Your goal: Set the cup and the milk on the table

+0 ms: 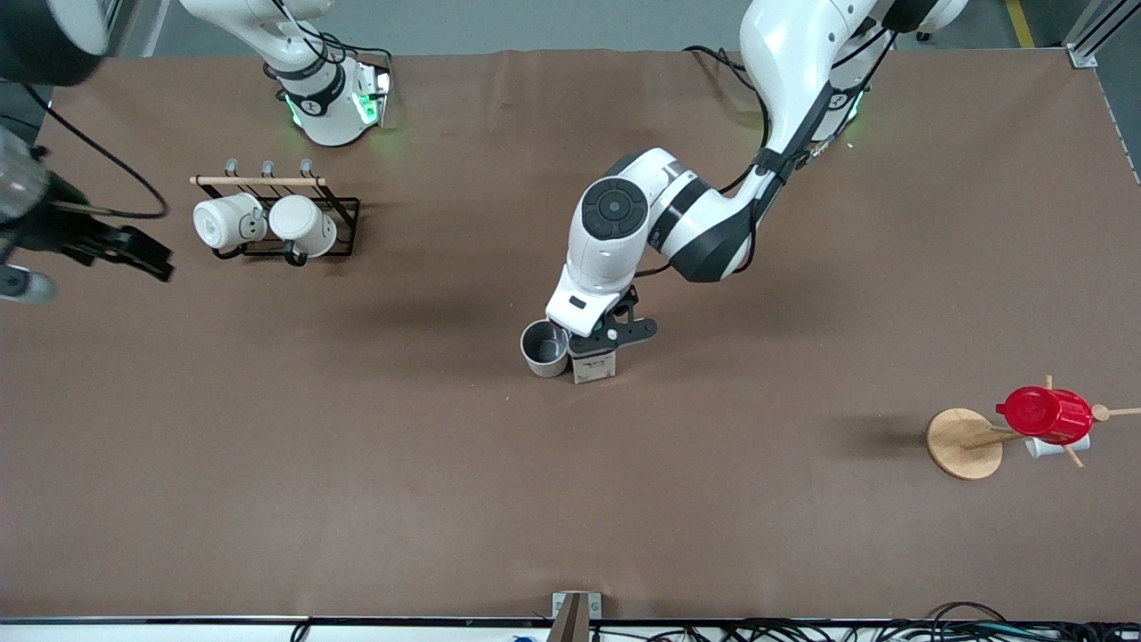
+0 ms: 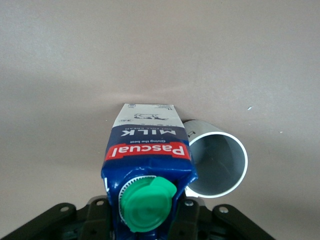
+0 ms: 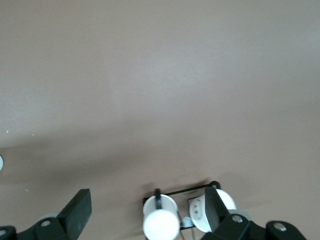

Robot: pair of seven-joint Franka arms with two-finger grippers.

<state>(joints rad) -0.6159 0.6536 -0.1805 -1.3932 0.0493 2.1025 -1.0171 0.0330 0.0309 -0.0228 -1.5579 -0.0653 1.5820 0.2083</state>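
The cup [image 1: 545,348], cream-white with a grey inside, stands upright on the brown table [image 1: 357,464] near its middle. It also shows in the left wrist view [image 2: 216,165]. My left gripper [image 1: 599,346] is shut on the milk [image 1: 595,366], a dark-blue carton with a green cap, held upright right beside the cup, toward the left arm's end. In the left wrist view the fingers [image 2: 186,215] clamp the milk [image 2: 147,150] near its cap, its base at the table surface. My right gripper [image 1: 143,259] is open and empty, over the table near the mug rack; the right wrist view shows it spread wide [image 3: 146,200].
A black wire rack [image 1: 343,223] with two white mugs [image 1: 230,221] stands toward the right arm's end, also in the right wrist view [image 3: 160,220]. A glossy red cup [image 1: 1045,413] hangs on a wooden mug tree [image 1: 963,443] toward the left arm's end.
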